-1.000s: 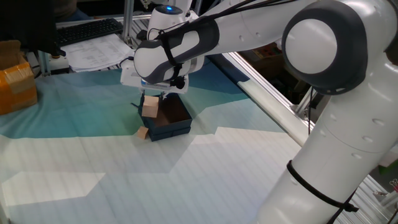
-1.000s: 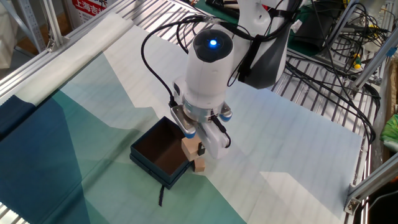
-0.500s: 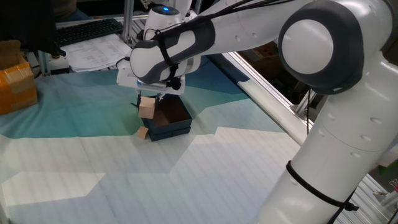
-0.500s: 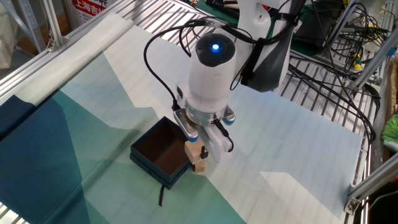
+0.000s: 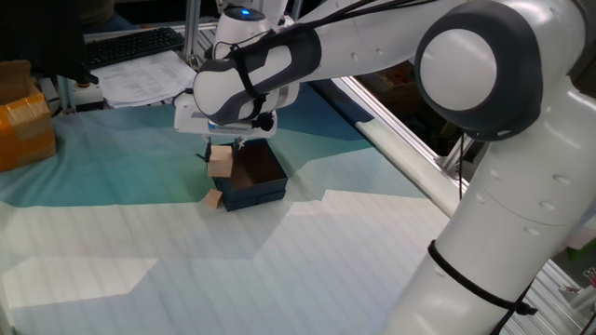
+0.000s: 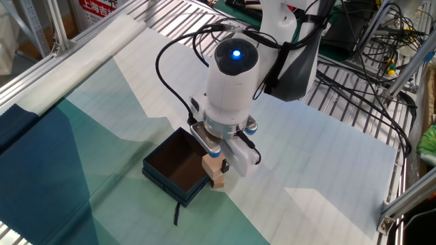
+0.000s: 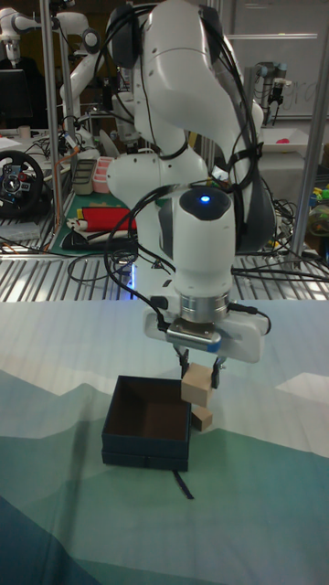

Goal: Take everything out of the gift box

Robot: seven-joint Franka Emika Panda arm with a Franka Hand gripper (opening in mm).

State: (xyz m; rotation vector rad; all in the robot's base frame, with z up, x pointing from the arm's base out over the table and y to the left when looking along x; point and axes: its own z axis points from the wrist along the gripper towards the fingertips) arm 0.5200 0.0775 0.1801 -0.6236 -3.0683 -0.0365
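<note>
The dark navy gift box [image 5: 264, 191] [image 6: 158, 174] [image 7: 137, 441] sits on the cloth, and its brown interior looks bare. A tan wooden cube [image 5: 220, 162] [image 6: 213, 165] [image 7: 196, 385] hangs just outside the box's wall, a little above the table. My gripper [image 5: 222, 149] [image 6: 213, 158] [image 7: 198, 370] is shut on this cube from above. A smaller tan block [image 5: 214, 199] [image 6: 219, 182] [image 7: 202, 418] lies on the cloth against the box's outer side, directly under the held cube.
An orange-brown carton [image 5: 23, 126] stands at the far left. Papers [image 5: 140, 79] and a keyboard lie behind. A metal rail [image 5: 400, 140] runs along the table's right side. A black strap [image 6: 177, 212] trails from the box's front corner.
My gripper has held the cube almost still over the small block. The box and small block have stayed put.
</note>
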